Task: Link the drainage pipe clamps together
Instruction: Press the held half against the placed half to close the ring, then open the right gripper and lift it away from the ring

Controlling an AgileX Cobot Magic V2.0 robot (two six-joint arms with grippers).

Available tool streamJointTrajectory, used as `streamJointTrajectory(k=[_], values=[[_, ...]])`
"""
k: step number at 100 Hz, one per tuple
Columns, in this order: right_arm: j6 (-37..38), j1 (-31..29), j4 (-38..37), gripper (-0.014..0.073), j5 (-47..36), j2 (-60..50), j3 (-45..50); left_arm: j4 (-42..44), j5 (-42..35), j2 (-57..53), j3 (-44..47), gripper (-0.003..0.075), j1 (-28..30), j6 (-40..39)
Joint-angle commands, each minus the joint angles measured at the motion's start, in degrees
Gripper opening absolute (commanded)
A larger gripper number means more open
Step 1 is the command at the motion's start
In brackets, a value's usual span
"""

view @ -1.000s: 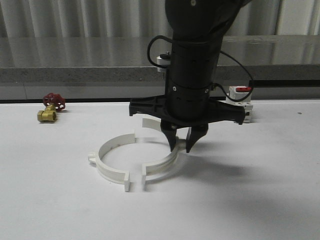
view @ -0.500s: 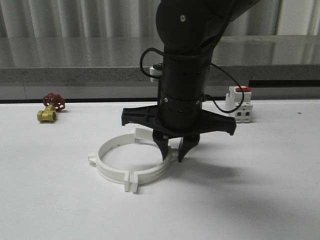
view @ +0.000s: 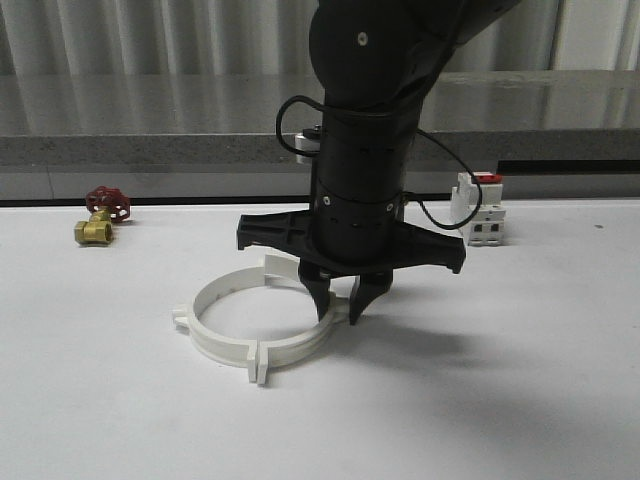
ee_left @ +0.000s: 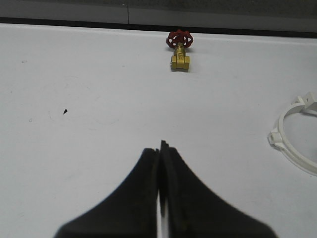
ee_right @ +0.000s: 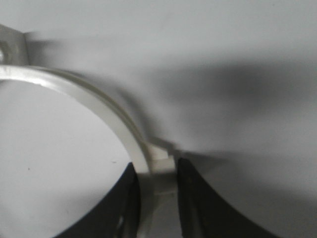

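Two white drainage pipe clamps lie on the white table as a ring. The left half (view: pixel 205 340) rests free, and its band (ee_left: pixel 292 144) also shows in the left wrist view. My right gripper (view: pixel 340 312) is shut on the right half (view: pixel 300 345), its fingers either side of the band (ee_right: pixel 99 99) at the small outer lug (ee_right: pixel 161 158). The front end tabs (view: pixel 258 362) stand pressed together; the back tabs (view: pixel 272 268) sit close, partly behind the arm. My left gripper (ee_left: pixel 161 146) hovers over bare table, shut on nothing.
A brass valve with a red handwheel (view: pixel 100 215) sits at the back left, seen also in the left wrist view (ee_left: pixel 179 49). A white boxy switch with a red top (view: pixel 478 212) stands at the back right. A grey ledge runs behind the table.
My right gripper has slid left with the right clamp half. The gap between the front tabs has closed and the two halves now form a ring.
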Motion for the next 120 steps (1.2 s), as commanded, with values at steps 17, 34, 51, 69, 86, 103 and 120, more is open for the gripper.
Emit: streamJointTrajectory(k=[17, 34, 51, 69, 86, 103, 120], values=[[-0.15, -0.06, -0.45, 0.0364, -1.67, -2.76, -1.60, -0.38, -3.96, 0.11, -1.54, -0.0021, 0.15, -0.19], [-0.15, -0.06, -0.45, 0.0428, -1.67, -2.76, -1.60, -0.38, -3.96, 0.11, -1.54, -0.0021, 0.15, -0.19], [-0.15, -0.13, -1.09, 0.0428, -1.10, -3.45, -1.60, -0.38, -3.96, 0.11, -1.54, -0.0021, 0.15, -0.19], [-0.15, -0.76, -7.94, 0.0428, -0.69, -7.76, -1.60, -0.38, -3.96, 0.11, -1.54, -0.0021, 0.15, -0.19], [-0.76, -2.92, -14.84, 0.0428, 2.85, -14.40, -0.94, -0.38, -3.96, 0.11, -1.54, -0.0021, 0.15, -0.19], [-2.99, -8.04, -18.21, 0.0426, 4.79, -23.16, 4.49, -0.38, -3.96, 0.11, -1.54, -0.0021, 0.15, -0.19], [-3.51, -16.99, -18.25, 0.0425, 5.09, -34.00, 12.64, -0.38, -3.96, 0.11, -1.54, -0.0021, 0.15, -0.19]])
